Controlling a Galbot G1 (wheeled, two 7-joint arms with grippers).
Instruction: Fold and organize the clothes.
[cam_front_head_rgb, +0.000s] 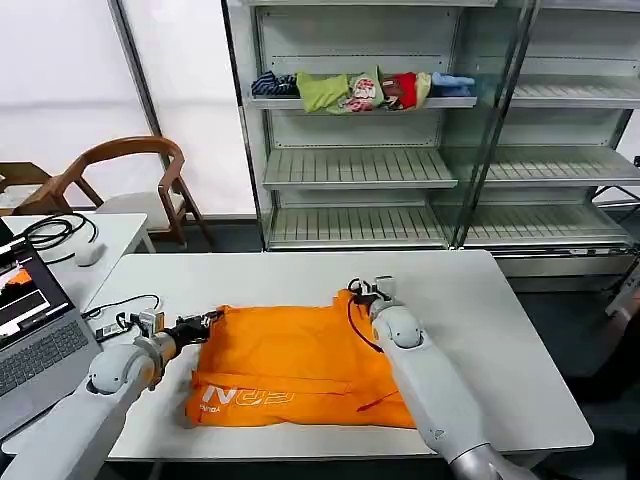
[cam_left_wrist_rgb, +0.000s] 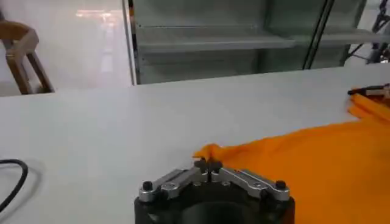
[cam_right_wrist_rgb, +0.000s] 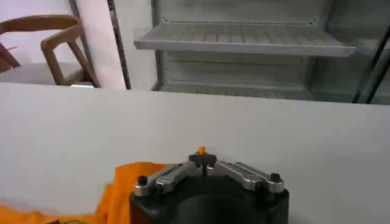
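On the white table (cam_front_head_rgb: 480, 330) before the shelving, the orange T-shirt (cam_front_head_rgb: 290, 365) lies flat, lettering toward the near edge. The left hand (cam_left_wrist_rgb: 208, 164) is clamped on its far left corner; the right hand (cam_right_wrist_rgb: 202, 159) pinches the far right corner.

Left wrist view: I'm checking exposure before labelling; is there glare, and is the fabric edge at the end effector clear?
Left wrist view: glare patch on the white wall beyond the table; orange T-shirt edge clear at the left end effector. Right wrist view: evenly lit, orange sliver clear at the right end effector.
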